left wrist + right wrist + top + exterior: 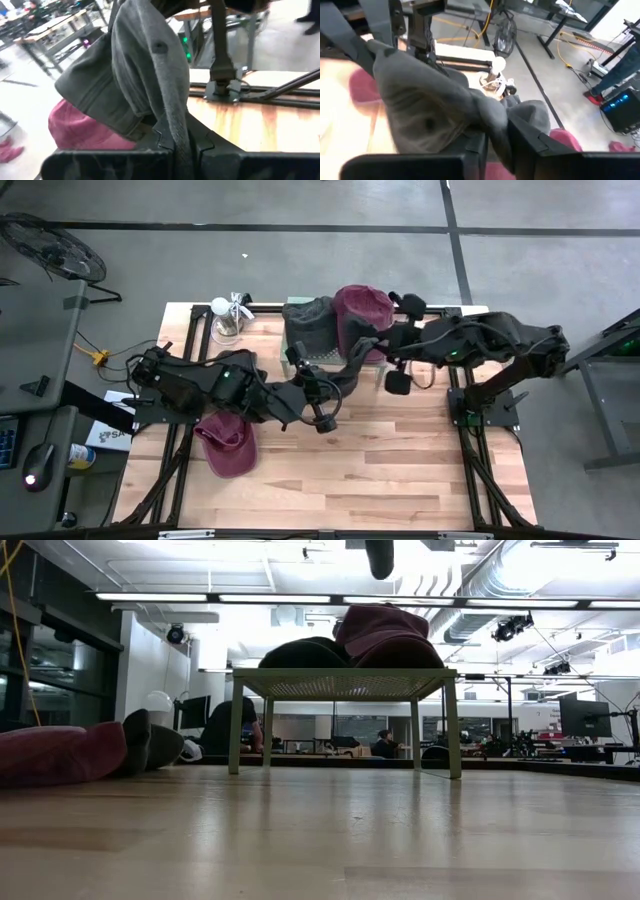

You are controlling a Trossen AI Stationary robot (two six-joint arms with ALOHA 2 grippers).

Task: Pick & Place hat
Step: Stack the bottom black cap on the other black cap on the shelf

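I hold a grey cap [350,368] in the air between both grippers, just near-side of the green mesh rack [345,683]. My left gripper [330,385] comes from the left and is shut on it; its wrist view shows the crown with its top button [160,47]. My right gripper [372,348] comes from the right and is opening to let go of the same cap [435,107]. On the rack lie another grey cap [308,320] and a maroon cap [362,308]. My left gripper [181,142] pinches a gathered fold of the grey cap's cloth [172,112] between its two fingers. The crown rises beyond the fingers, clear of the table. My right gripper [496,137] is letting go of a bunched fold of the same cap [490,117] between its two fingers. The rest of the cap spreads out beyond them, lifted clear.
A maroon cap [228,445] lies on the table near the left arm, with a grey cap [150,745] beside it. A white lamp-like object [225,315] stands at the far left corner. Bare wood [380,470] stretches across the near half.
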